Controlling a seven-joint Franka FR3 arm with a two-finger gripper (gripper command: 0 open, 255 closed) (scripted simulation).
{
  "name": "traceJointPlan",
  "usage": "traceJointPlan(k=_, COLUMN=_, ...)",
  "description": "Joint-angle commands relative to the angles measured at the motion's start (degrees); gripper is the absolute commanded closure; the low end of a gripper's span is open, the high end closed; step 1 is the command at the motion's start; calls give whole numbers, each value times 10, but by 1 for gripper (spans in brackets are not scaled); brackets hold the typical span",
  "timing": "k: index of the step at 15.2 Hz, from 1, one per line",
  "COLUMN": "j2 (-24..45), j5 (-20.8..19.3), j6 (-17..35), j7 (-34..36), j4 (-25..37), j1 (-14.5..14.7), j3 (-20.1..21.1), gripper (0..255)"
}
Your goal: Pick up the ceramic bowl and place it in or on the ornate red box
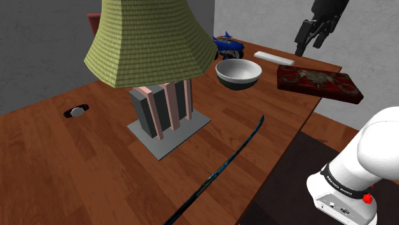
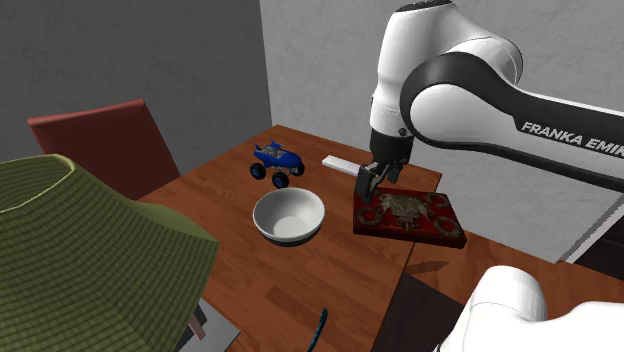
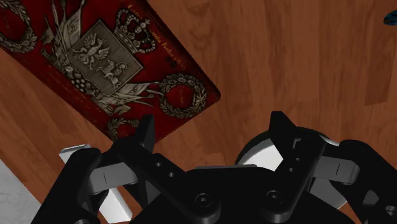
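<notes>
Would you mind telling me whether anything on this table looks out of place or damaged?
Nothing is spilled or broken: the white-lined, dark-sided bowl sits upright and the flat ornate red box lies level. The only oddity is a long, thin, dark curved strip lying diagonally across the wooden table, resembling a bare blade.

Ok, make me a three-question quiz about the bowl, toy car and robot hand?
1. Where is the bowl? A on the floor. B on the table, between lamp and red box. C on the chair.
2. What colour is the toy car? A blue. B yellow. C green.
3. The gripper is: A shut on the bowl. B shut on the car. C open, holding nothing.
Answers: B, it rests on the table; A, its body is blue; C, its fingers stand apart.
</notes>
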Motion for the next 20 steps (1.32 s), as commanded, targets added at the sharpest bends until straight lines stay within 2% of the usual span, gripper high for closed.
traceJointPlan(k=1, j2=0, j5=0, j6=0, j7=0, j4=0, j1=0, j3=0, gripper=0)
traceJointPlan(k=9, j2=142, j5=83, j6=131, j7=-13, j4=19, j1=17, j3=-66, gripper=0)
traceJointPlan(k=15, j2=263, j5=174, j6=205, j7=-50, j4=63, j1=39, j3=-114, gripper=0)
traceJointPlan(k=20, j2=271, j5=181, j6=237, j7=-53, j4=39, j1=41, j3=-112, gripper=0)
